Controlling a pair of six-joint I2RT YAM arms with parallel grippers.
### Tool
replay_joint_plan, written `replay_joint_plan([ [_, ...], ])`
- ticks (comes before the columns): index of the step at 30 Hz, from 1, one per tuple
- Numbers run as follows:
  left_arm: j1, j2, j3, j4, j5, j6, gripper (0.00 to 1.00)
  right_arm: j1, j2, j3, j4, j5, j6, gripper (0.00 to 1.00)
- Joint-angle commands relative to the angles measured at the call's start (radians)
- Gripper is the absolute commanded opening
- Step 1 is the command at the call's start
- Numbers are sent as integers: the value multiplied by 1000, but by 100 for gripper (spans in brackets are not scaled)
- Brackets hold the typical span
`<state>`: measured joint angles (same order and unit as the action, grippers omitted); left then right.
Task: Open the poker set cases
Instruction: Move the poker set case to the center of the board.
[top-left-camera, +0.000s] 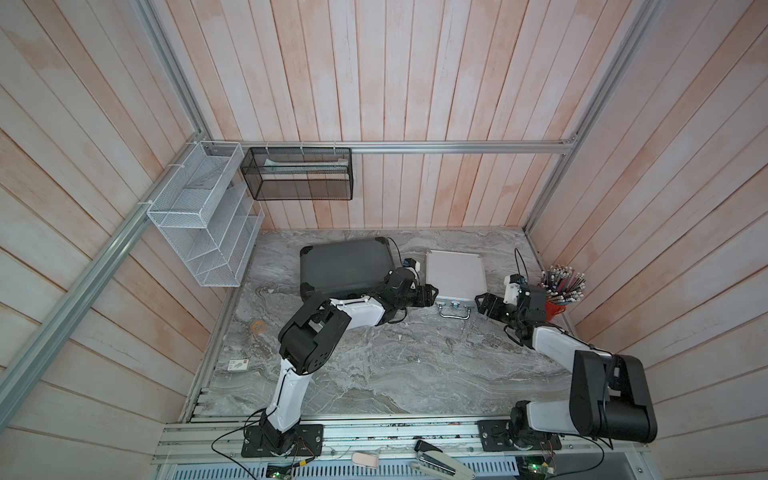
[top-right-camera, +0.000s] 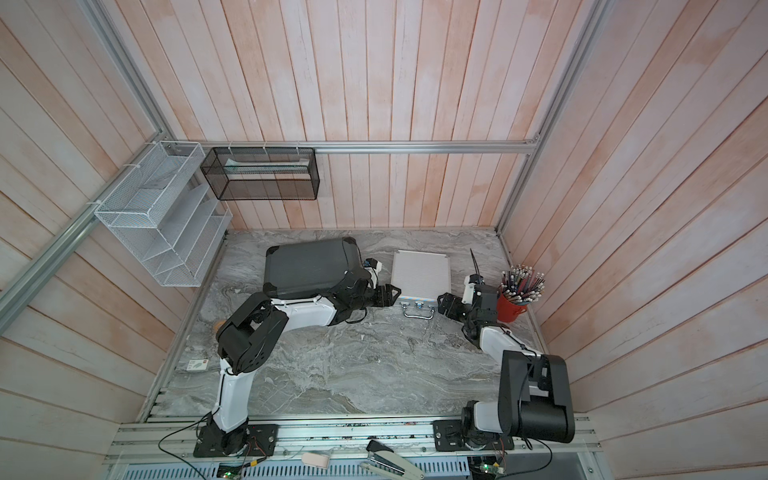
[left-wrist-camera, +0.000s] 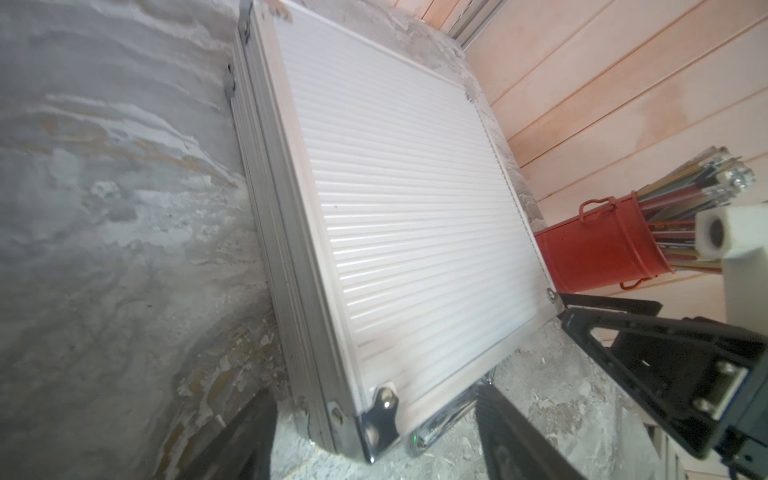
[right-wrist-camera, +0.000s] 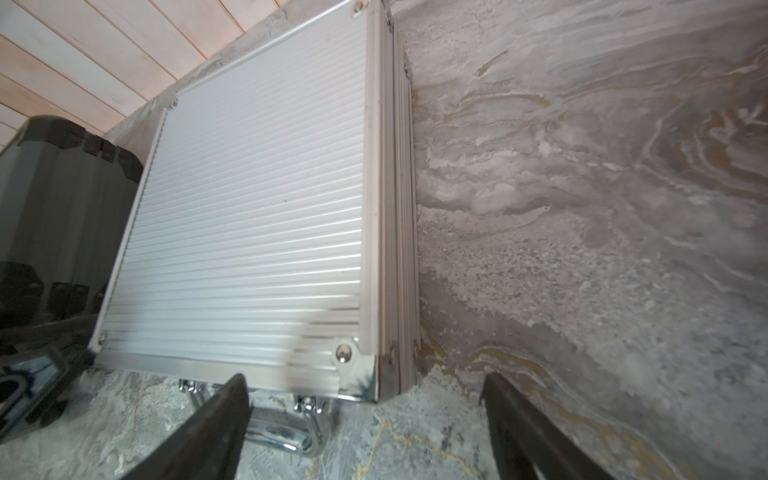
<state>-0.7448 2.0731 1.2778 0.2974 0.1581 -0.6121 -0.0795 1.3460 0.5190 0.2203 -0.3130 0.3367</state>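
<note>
surface (top-left-camera: 395, 365): both cases lie shut toward the back | grey case (top-left-camera: 345, 266): left | silver case (top-left-camera: 455, 274): beside it, handle forward | left hand (top-left-camera: 433, 296): spread at silver's front-left corner | right hand (top-left-camera: 481, 304): spread at front-right corner

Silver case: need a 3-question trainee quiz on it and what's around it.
1. True or false: the silver case lies shut on the table.
2. The red bucket holds: A) pencils B) poker chips C) nothing.
3. Fill in: the left tool and right tool sit by the case's near corners, jaws ____.
Key: 1 true; 2 A; 3 open.
</note>
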Motion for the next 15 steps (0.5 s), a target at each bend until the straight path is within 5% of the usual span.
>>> replay_joint_plan([
  [1, -21, -54, -39, 51, -74, 28, 86, -3, -47, -52, 14, -30, 40, 88],
  [6, -65, -95, -82, 76, -163, 64, 99, 1, -100, -144, 71, -95, 117, 82],
  [15, -79, -146, -170, 128, -218, 70, 100, 68, -48, -195, 184, -72, 202, 77],
])
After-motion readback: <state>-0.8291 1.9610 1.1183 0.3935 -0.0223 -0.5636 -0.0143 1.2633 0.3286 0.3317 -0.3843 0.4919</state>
